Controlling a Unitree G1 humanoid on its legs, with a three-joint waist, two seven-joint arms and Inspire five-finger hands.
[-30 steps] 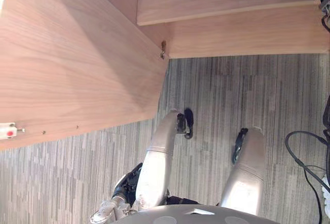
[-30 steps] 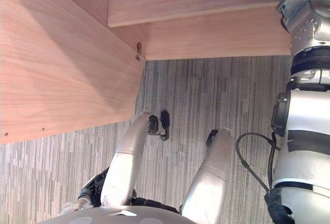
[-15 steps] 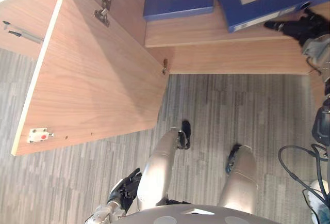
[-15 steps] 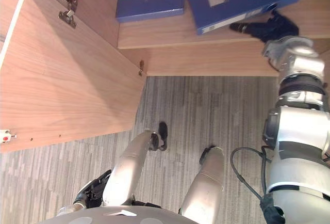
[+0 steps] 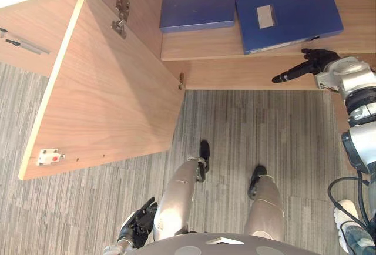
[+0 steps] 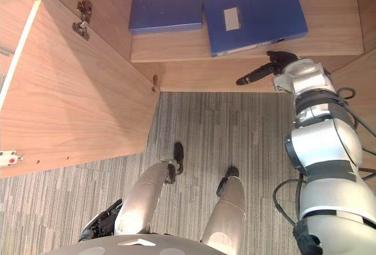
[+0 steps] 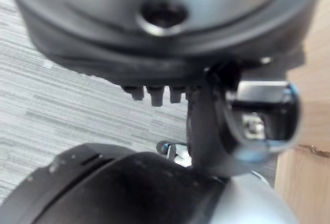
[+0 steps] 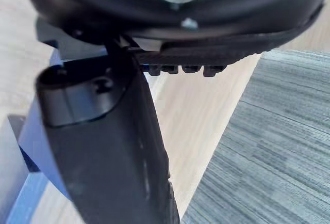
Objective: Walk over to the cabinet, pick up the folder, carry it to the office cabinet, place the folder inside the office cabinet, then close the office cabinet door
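Folder: the blue folder (image 5: 288,11) lies flat on the cabinet shelf (image 5: 202,42), toward its right end and near the front edge. It is slightly skewed and sits just beside a second folder (image 5: 198,1).
Right hand (image 5: 305,66): in front of the shelf's front edge, clear of the folder, with thumb stuck out, the other fingers curled in and nothing held. It looks like a hand that has let go.
Left hand (image 5: 138,225): low at the robot's side, fingers loose and empty.
Door (image 5: 106,102): swung wide off the cabinet's left side, with its catch (image 5: 48,157) at the free edge.
Step, as judged: the folder is stowed and closing the door remains.
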